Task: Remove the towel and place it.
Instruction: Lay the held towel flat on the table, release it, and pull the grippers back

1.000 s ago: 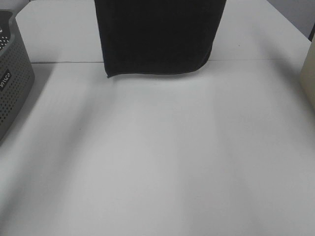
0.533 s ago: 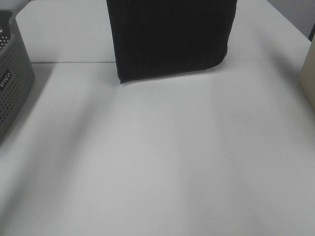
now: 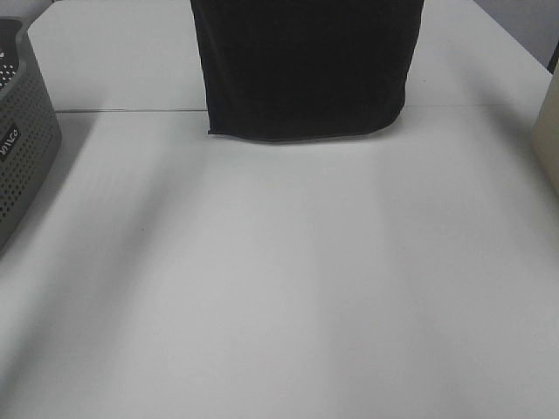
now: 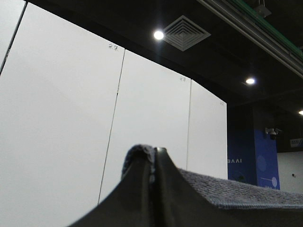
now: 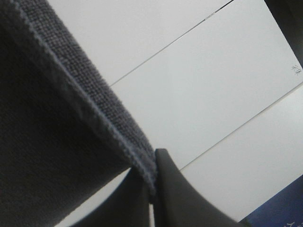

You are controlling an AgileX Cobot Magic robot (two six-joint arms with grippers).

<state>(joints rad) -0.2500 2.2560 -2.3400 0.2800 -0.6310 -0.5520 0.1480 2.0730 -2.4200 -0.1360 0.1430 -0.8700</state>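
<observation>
Both arms hold the towel (image 3: 306,65) by its edge: the left gripper (image 4: 152,157) has its fingers pressed together on a fold of the cloth, and the right gripper (image 5: 152,177) is clamped the same way on the hemmed edge. The towel hangs as a dark sheet over the far middle of the table (image 3: 279,288). Its lower hem is near the surface, well apart from the grey basket (image 3: 22,148) at the left.
</observation>
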